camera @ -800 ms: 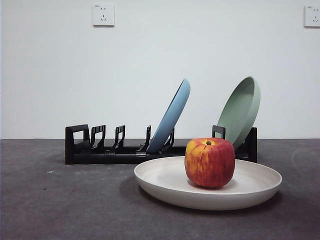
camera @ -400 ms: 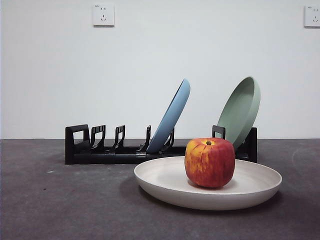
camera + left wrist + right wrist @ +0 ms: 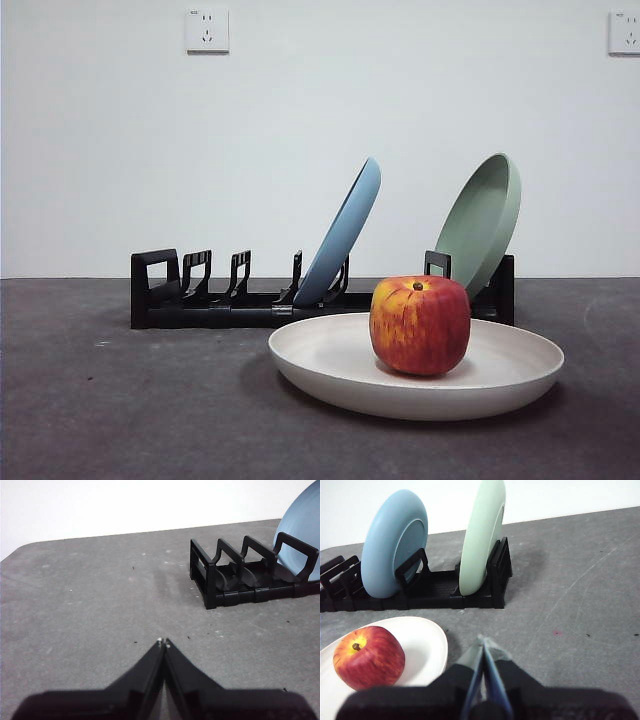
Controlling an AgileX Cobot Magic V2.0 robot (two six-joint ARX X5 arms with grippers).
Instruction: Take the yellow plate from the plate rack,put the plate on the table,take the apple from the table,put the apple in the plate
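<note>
Table: dark grey and matte; it carries every item; neither arm shows in the front view.
Rack: long, low and black, set across the back of the table; the prongs toward its squared loop are bare.
Blue plate: on edge in the rack, leaning toward 1 o'clock in the front view.
Green plate: on edge at the rack's far end from the loop, also leaning toward 1 o'clock.
Yellow plate: flat on the table in front of the rack, rim up, apart from the rack.
Apple: upright inside the yellow plate, stem dimple at 12 o'clock, slightly off the plate's centre.
Left gripper: jaws pressed together, holding nothing; it hangs over bare table with the rack's loop end ahead at about 1 o'clock.
Right gripper: jaws pressed together, holding nothing; it hangs just beside the yellow plate's rim, with the apple at about 9 o'clock and the green plate ahead.
Task state: judged complete; plate is down and apple is in it.
Step in hand: judged to be retreat and park.
Procedure: lift the right gripper straight up before any sideways travel.
Procedure: keep its path clear of the plate rim and the green plate.
Risk: a sideways brush could slide the plate or roll the apple.
</note>
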